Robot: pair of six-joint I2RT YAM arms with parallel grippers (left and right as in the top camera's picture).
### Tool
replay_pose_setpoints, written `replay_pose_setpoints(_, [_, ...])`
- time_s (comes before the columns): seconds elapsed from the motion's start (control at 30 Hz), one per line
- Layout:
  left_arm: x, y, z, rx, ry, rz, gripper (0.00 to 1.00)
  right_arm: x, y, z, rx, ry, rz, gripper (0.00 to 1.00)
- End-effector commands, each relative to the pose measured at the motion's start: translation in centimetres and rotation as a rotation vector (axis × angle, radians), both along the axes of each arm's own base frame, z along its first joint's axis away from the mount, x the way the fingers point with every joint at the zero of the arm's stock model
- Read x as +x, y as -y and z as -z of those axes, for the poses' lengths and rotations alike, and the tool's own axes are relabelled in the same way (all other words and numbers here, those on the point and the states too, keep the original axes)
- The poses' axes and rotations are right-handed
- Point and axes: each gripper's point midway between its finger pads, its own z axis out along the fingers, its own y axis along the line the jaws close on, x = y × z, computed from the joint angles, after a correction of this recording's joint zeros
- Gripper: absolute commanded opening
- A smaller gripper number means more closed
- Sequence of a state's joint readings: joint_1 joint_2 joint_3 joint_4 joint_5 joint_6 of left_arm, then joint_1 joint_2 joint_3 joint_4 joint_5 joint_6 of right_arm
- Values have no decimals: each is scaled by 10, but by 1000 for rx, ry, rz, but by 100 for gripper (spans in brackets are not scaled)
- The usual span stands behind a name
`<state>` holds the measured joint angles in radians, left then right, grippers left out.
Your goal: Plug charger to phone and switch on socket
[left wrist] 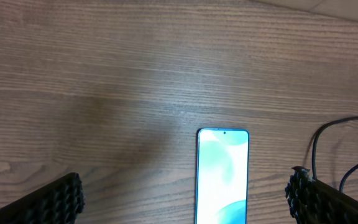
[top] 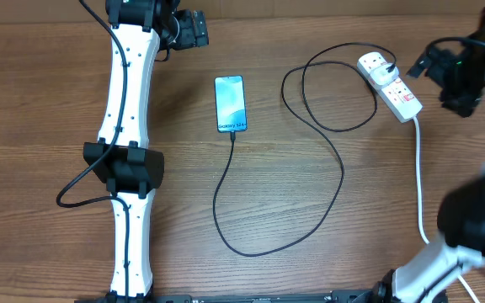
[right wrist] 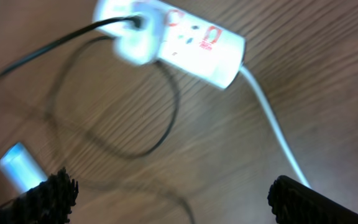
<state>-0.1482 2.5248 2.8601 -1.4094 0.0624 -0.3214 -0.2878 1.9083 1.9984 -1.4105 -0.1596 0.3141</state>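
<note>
Socket (right wrist: 194, 45) just ahead of wide-open right gripper (right wrist: 180, 200), apart

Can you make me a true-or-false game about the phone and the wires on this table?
1. The phone lies screen up on the wooden table. True.
2. The left end effector is gripping the phone. False: it is open and apart from the phone.
3. The black charger cable loops across the table. True.
4. The power strip has a thick black cord. False: its thick cord is white.
</note>
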Motion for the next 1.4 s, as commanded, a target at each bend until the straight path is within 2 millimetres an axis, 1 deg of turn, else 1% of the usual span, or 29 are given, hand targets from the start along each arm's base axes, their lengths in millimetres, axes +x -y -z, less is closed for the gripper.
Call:
replay_pose_setpoints(0.0, [1, -5, -6, 14, 17, -4, 100, -25, -37, -59, -24, 108, -79, 100])
replay_pose_setpoints(0.03, [1, -5, -6, 14, 17, -4, 100, -36, -47, -71, -34, 125, -107, 100])
replay_pose_setpoints(0.07, [0, -5, -6, 14, 16, -4, 100, -54, -61, -89, -63, 149, -154, 100])
replay_pose_setpoints(0.13, [1, -5, -6, 14, 17, -4, 100, -75, -70, -105, -102, 170, -175, 100])
replay_pose_setpoints(0.17, [0, -5, -6, 14, 16, -4, 100, -90, -76, -118, -128, 194, -189, 100])
replay_pose_setpoints(0.23, [1, -5, -6, 14, 17, -4, 100, -115, -85, -136, -141, 237, -211, 100])
replay_pose_setpoints(0.27, [1, -5, -6, 14, 17, -4, 100, -121, -87, -140, -142, 248, -216, 100])
replay_pose_setpoints(0.33, [1, -5, -6, 14, 17, -4, 100, -146, -90, -148, -145, 270, -222, 100])
replay_pose_setpoints(0.4, [1, -5, -6, 14, 17, -4, 100, -163, -91, -147, -141, 262, -217, 100])
replay_pose_setpoints(0.43, [0, -5, -6, 14, 16, -4, 100, -168, -92, -145, -137, 255, -216, 100])
replay_pose_setpoints(0.5, [0, -5, -6, 14, 16, -4, 99, -172, -93, -139, -129, 240, -214, 100])
replay_pose_setpoints(0.53, [1, -5, -6, 14, 17, -4, 100, -175, -98, -131, -95, 220, -226, 100])
replay_pose_setpoints(0.63, [1, -5, -6, 14, 17, -4, 100, -174, -113, -119, -6, 182, -263, 100])
replay_pose_setpoints(0.73, [1, -5, -6, 14, 17, -4, 100, -170, -113, -114, -4, 162, -262, 100])
replay_pose_setpoints(0.87, [1, -5, -6, 14, 17, -4, 100, -168, -105, -111, -50, 148, -260, 100])
replay_pose_setpoints(0.93, [1, -5, -6, 14, 17, -4, 100, -169, -104, -113, -54, 154, -258, 100])
replay_pose_setpoints(1.07, [0, -5, -6, 14, 16, -4, 100, -176, -105, -118, -59, 180, -257, 100])
replay_pose_setpoints(1.13, [1, -5, -6, 14, 17, -4, 100, -179, -105, -117, -59, 184, -257, 100])
replay_pose_setpoints(1.2, [1, -5, -6, 14, 17, -4, 100, -177, -105, -115, -65, 212, -257, 100])
replay_pose_setpoints(1.23, [0, -5, -6, 14, 16, -4, 100, -174, -105, -112, -75, 268, -256, 100])
replay_pose_setpoints(1.27, [1, -5, -6, 14, 17, -4, 100, -174, -105, -110, -82, 295, -260, 100])
replay_pose_setpoints(1.37, [1, -5, -6, 14, 17, -4, 100, -176, -108, -102, -130, 458, -315, 100])
